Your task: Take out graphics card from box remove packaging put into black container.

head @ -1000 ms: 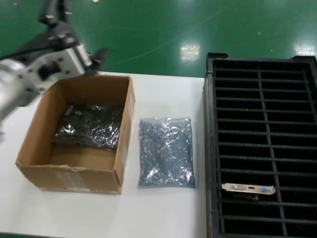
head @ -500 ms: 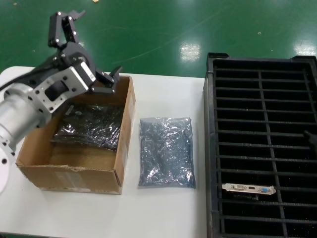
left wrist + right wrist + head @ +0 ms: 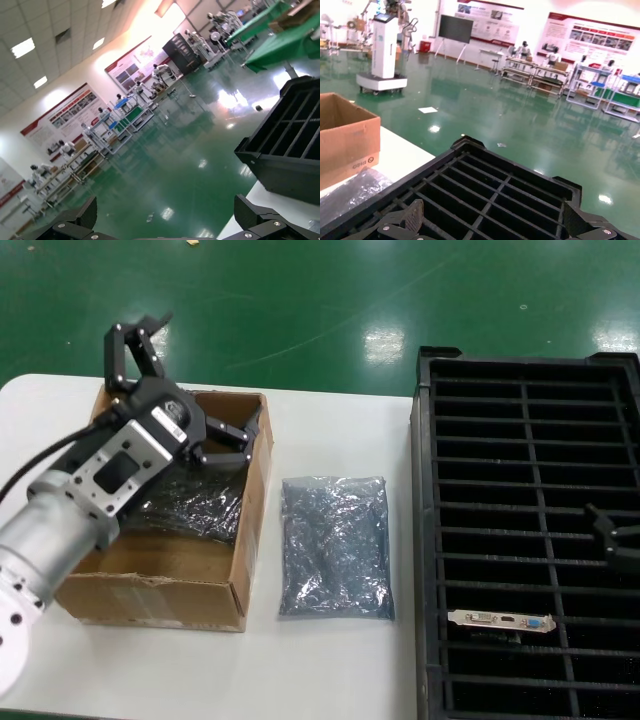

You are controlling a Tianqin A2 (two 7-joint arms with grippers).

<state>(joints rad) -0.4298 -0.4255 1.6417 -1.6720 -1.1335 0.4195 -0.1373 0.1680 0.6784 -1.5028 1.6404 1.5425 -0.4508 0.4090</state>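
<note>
Card in the box: a bagged graphics card lies flat on the floor of the cardboard box, which sits at the counter's left end, near its far edge.
Handling: I judge it light and stiff, but the crinkly bag looks slippery and loose, so pinching plastic alone could let the board slide. The board is fragile too.
Where to grip: best bet is across a long edge, through the bag and onto the board, away from the bracket end.
Left gripper: hovering over the box's far wall, fingers spread wide, nothing between them.
Loose bag: a grey-silver bag lies mid-counter, just beside the box; full or empty, I cannot tell.
Black crate: at the counter's right end, with one bare card standing in a slot near the front edge.
Right gripper: above the crate's right side, cut off at the frame edge; its wrist view shows the fingers apart.
Hidden: the left arm covers part of the box and the card's left end, and the bag's glare blurs which end holds the bracket.
</note>
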